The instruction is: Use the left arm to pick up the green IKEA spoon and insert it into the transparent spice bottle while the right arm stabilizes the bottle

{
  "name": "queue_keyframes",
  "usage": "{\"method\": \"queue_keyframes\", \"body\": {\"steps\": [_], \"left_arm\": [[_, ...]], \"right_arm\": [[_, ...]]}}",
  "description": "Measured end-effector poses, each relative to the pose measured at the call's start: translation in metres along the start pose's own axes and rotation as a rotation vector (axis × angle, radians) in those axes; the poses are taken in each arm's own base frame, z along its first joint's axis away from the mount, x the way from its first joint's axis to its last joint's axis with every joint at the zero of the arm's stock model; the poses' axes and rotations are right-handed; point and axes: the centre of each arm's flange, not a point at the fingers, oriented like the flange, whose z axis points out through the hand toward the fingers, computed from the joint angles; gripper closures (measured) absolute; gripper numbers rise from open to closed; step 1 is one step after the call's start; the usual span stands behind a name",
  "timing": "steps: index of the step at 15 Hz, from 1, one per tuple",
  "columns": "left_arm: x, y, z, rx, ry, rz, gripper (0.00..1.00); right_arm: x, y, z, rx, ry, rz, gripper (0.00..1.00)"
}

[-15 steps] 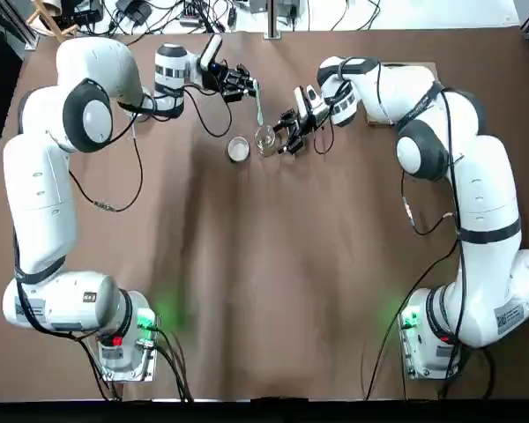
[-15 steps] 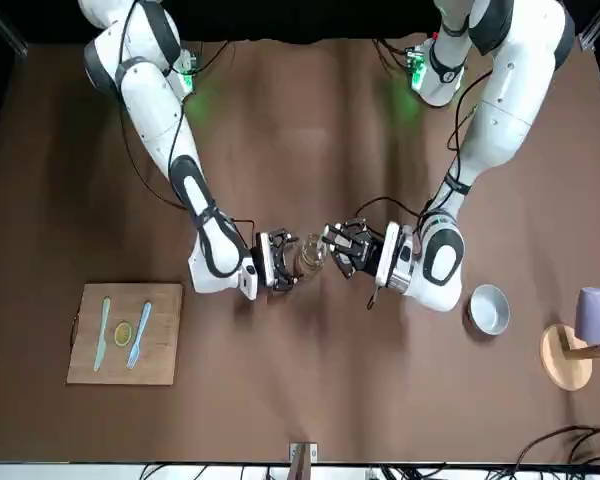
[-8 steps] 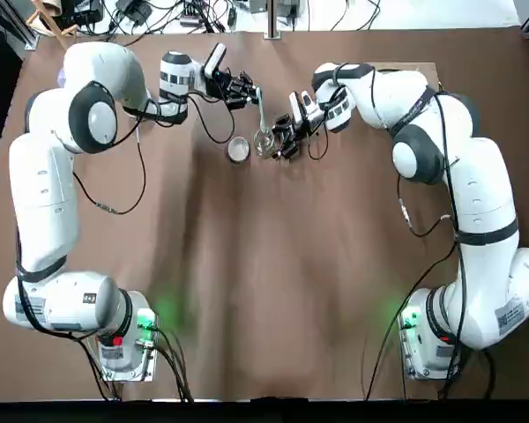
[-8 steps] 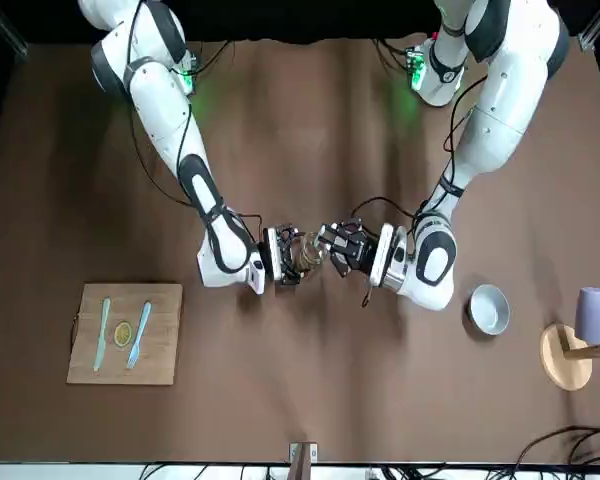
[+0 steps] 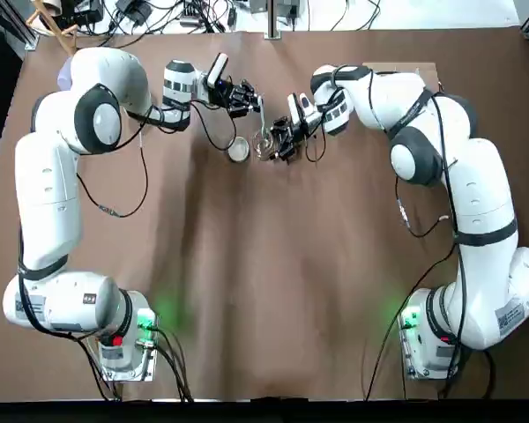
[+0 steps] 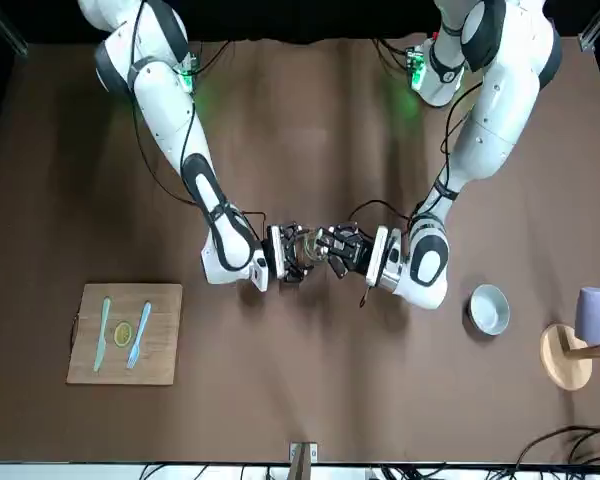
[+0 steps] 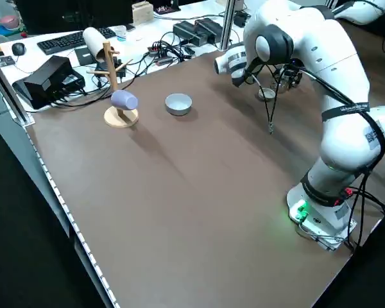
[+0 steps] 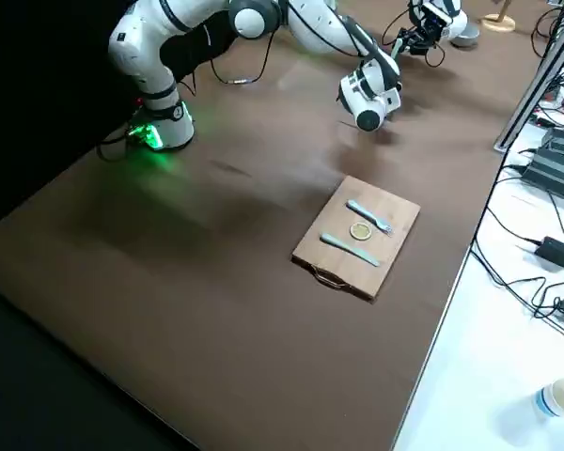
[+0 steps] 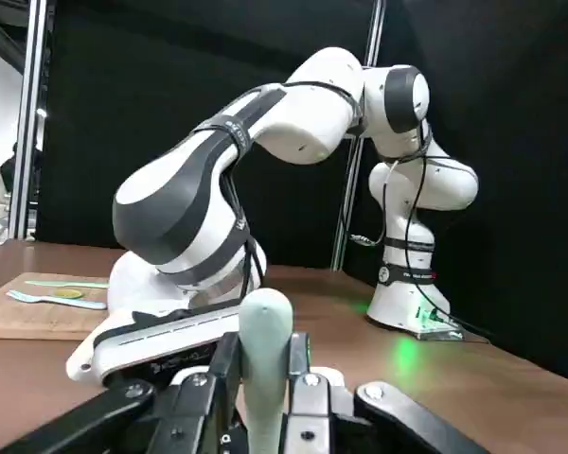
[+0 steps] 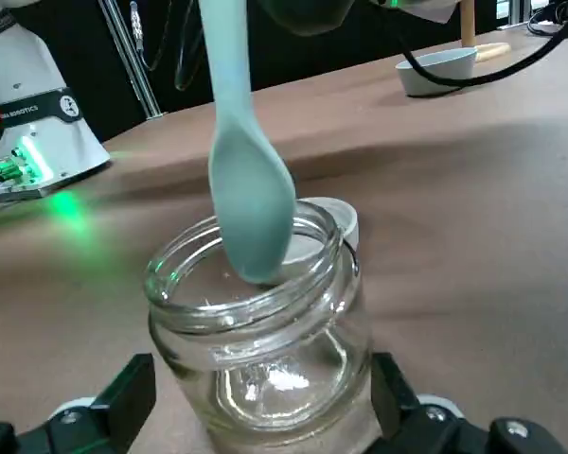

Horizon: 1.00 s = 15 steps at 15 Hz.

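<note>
The pickup is done and the insertion is under way: in the upper middle of the top view the left pincer (image 5: 249, 95) grips the green IKEA spoon (image 5: 261, 117) by its handle, bowl pointing down, and in the right wrist view the spoon's bowl (image 10: 251, 203) has just crossed the rim of the transparent spice bottle (image 10: 263, 336), its tip dipping inside the mouth while most of the handle is above. What is left, by my judgement, is to lower the spoon until it rests in the jar, let go, and draw both arms away. The bottle stands upright on the brown bench (image 5: 273, 264), centre of the front view, between the two pincers. The right pincer (image 5: 275, 144) brackets it, one finger showing on each side of the glass in the right wrist view; whether the pads actually press the glass is hard to tell from there, so it may be only close alongside. The jar holds nothing but the spoon tip. Just beside it, to its left in the top view, sits a small metal-rimmed tin (image 5: 238, 149) with a whitish inside. At the lower right of the front view a white bowl (image 6: 489, 308) looks empty, and at the lower left a wooden board (image 6: 125, 334) carries a pale blue fork and knife.
</note>
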Motion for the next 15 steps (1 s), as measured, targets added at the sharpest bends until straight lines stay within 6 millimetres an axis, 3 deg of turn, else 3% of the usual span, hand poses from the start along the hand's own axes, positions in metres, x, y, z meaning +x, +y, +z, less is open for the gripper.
{"method": "queue_keyframes", "body": {"steps": [15], "left_arm": [[-0.036, -0.003, -0.003, 0.033, -0.027, -0.007, 0.76]], "right_arm": [[-0.001, 0.000, 0.000, -0.002, 0.003, 0.003, 0.00]]}}
